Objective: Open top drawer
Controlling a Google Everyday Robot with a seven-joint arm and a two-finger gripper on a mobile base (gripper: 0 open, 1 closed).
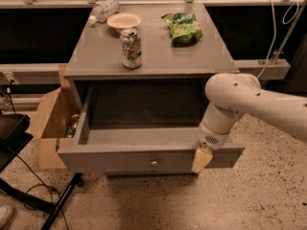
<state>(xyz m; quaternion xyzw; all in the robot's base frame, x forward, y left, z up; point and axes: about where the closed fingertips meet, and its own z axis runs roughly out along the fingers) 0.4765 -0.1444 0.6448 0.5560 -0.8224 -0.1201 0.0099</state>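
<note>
Hanging at the front panel of the pulled-out top drawer (110, 158), your hand (202, 159) has the knob (153, 163) to its left (its grip you cannot tell).

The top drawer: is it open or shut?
Open: the top drawer is pulled far out, its inside showing. The gripper hangs at its front panel.

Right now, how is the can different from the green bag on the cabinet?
The can stands upright; the green bag lies flat. The can is whitish and near the front; the green bag sits farther back. Both rest on the cabinet top. The gripper is at the front panel of the open top drawer.
</note>
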